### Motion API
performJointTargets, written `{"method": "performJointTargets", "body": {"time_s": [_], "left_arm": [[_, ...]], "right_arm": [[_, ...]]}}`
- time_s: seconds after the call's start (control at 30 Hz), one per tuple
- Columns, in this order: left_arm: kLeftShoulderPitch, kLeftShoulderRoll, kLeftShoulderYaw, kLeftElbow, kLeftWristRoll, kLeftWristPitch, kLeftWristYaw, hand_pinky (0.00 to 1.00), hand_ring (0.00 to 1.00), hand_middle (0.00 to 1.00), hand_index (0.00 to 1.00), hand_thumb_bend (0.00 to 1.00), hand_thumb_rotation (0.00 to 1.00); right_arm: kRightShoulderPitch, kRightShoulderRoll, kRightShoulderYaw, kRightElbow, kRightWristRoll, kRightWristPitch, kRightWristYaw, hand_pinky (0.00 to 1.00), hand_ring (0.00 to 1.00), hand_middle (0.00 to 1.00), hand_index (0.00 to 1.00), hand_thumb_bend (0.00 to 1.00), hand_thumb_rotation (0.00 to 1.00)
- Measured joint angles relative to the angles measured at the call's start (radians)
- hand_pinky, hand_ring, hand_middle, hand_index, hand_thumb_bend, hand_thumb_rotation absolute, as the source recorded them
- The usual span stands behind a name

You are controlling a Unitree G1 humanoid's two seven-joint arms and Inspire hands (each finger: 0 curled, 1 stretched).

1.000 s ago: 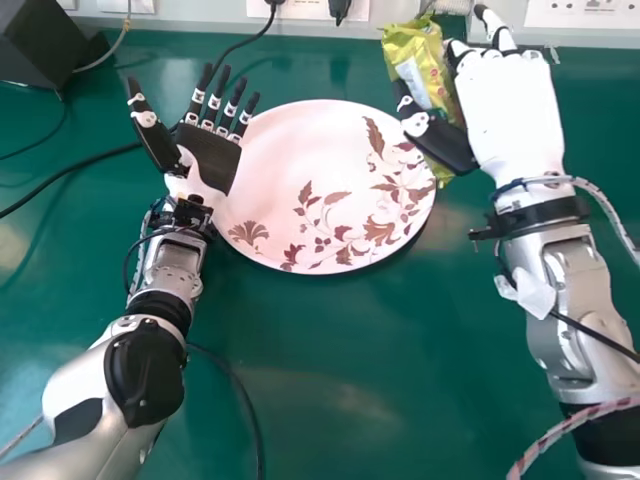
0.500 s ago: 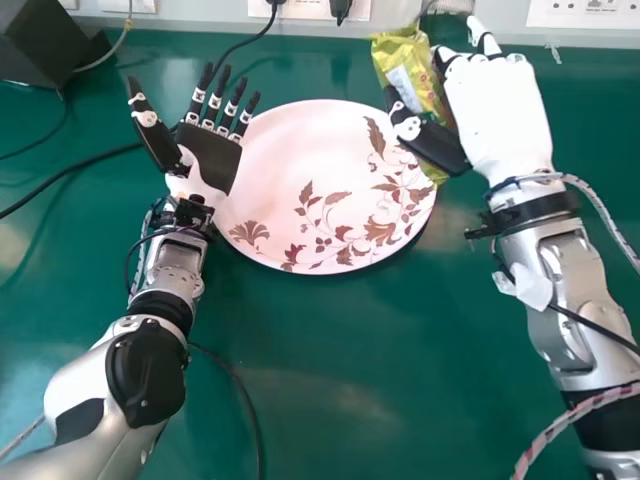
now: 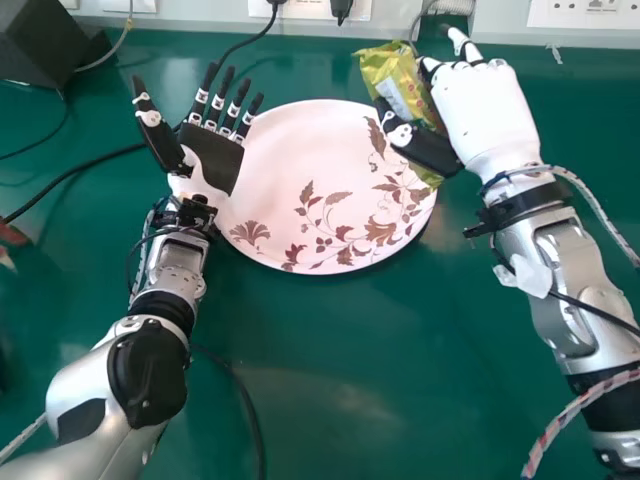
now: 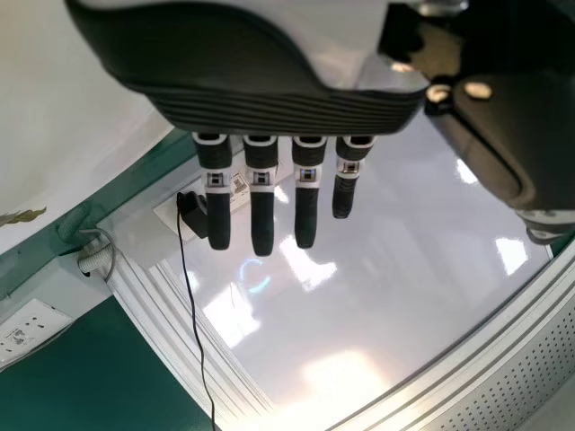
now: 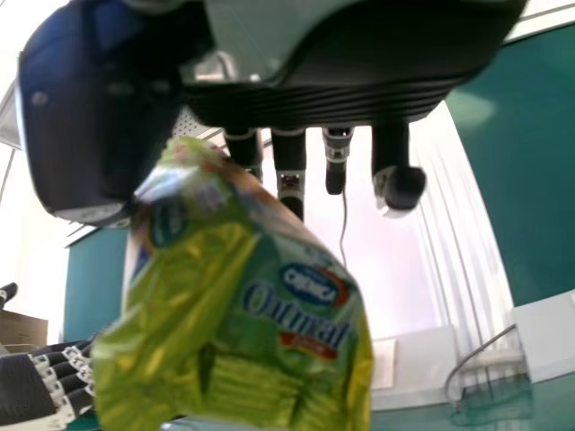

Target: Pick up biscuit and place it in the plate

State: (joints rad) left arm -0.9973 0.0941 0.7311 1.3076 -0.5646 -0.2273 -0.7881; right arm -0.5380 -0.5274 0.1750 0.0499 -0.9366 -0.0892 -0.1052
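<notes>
My right hand (image 3: 484,112) is over the plate's upper right side in the head view, its thumb and fingers closed on the yellow-green biscuit packet (image 3: 396,80). The packet's lower end overlaps the rim of the pink floral plate (image 3: 300,180). In the right wrist view, the biscuit packet (image 5: 234,314) hangs beside the thumb of my right hand (image 5: 289,162). My left hand (image 3: 212,160) is palm up with straight fingers at the plate's left edge; in the left wrist view the fingers of my left hand (image 4: 261,193) are extended and hold nothing.
A black box (image 3: 45,42) stands at the far left corner, with black cables (image 3: 75,166) running over the green table (image 3: 330,400). Socket strips (image 3: 585,14) line the back edge. Part of a person's hand (image 3: 10,238) shows at the left edge.
My right hand has moved left with the packet, bringing it farther over the plate's upper right edge. The left hand has hardly moved. A person's hand has appeared at the left edge.
</notes>
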Motion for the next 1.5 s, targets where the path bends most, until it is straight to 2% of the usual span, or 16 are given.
{"method": "performJointTargets", "body": {"time_s": [0.2,0.47,0.67,0.87,1.3,1.5], "left_arm": [[0.0,0.0,0.0,0.0,0.0,0.0,0.0,0.77,0.8,0.86,0.95,1.0,0.23],[0.0,-0.001,-0.001,0.0,0.001,-0.003,-0.004,0.78,0.81,0.87,0.94,1.0,0.22],[0.0,-0.003,-0.003,-0.001,0.001,-0.005,-0.002,0.77,0.8,0.86,0.94,1.0,0.22],[0.0,-0.003,-0.004,-0.001,0.002,-0.006,-0.002,0.79,0.8,0.86,0.94,1.0,0.17],[0.0,-0.003,-0.005,-0.001,0.001,-0.006,-0.002,0.8,0.81,0.86,0.93,1.0,0.19],[0.0,-0.003,-0.005,-0.001,0.001,-0.005,-0.002,0.79,0.8,0.86,0.92,1.0,0.18]], "right_arm": [[-0.028,-0.025,0.02,0.033,0.018,-0.034,0.039,0.0,0.0,0.52,0.47,0.5,0.0],[-0.057,-0.036,0.038,0.061,0.029,-0.061,0.091,0.0,0.0,0.52,0.47,0.5,0.0],[-0.072,-0.038,0.049,0.088,0.029,-0.076,0.095,0.0,0.0,0.52,0.47,0.5,0.0],[-0.081,-0.039,0.055,0.13,0.052,-0.105,0.099,0.0,0.0,0.51,0.47,0.5,0.0],[-0.127,-0.043,0.094,0.22,0.067,-0.126,0.149,0.0,0.0,0.51,0.47,0.5,0.0],[-0.172,-0.043,0.128,0.312,0.066,-0.158,0.146,0.0,0.0,0.51,0.47,0.5,0.0]]}}
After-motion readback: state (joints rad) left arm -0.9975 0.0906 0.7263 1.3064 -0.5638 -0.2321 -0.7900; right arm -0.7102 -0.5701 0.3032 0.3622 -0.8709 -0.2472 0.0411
